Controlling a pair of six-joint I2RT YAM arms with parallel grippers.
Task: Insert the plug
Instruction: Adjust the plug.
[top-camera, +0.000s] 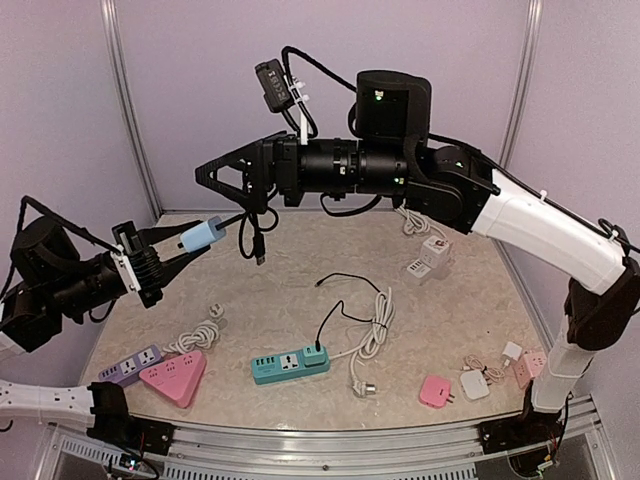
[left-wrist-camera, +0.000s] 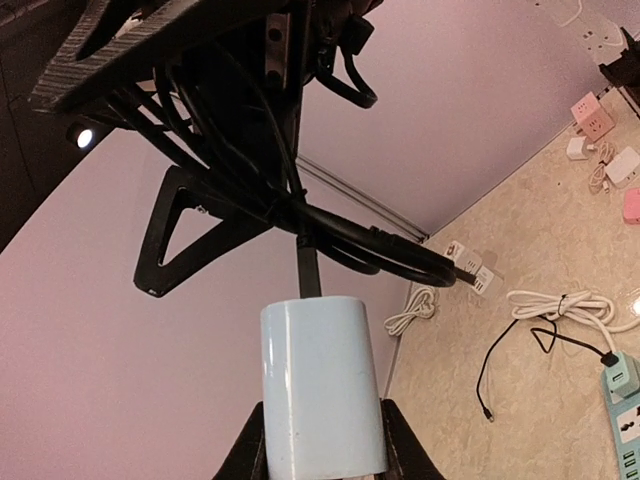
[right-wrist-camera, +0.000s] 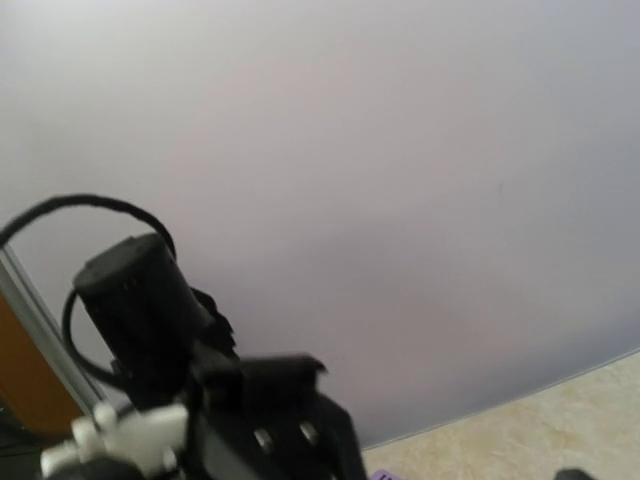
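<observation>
Plug (left-wrist-camera: 308, 268) stands in line with the blue charger (left-wrist-camera: 322, 385), at its end face. Left fingers (left-wrist-camera: 245, 455) clamp the charger. The right fingers (top-camera: 228, 158) straddle the cable, grip unclear.

1. A robotics lab test cell: two black-and-white robot arms (top-camera: 540, 225) are bolted at the near edge of a beige stone-patterned tabletop (top-camera: 450, 320).
2. Plain lilac wall panels (top-camera: 200, 80) set between slim aluminium posts (top-camera: 128, 110) box the table in.
3. A slotted aluminium rail (top-camera: 330, 440) runs along the front.
4. Test hardware lies scattered: a teal power strip (top-camera: 290, 365), a pink triangular power strip (top-camera: 175, 378), a purple power strip (top-camera: 130, 367) and white cube adapters (top-camera: 430, 255).
</observation>
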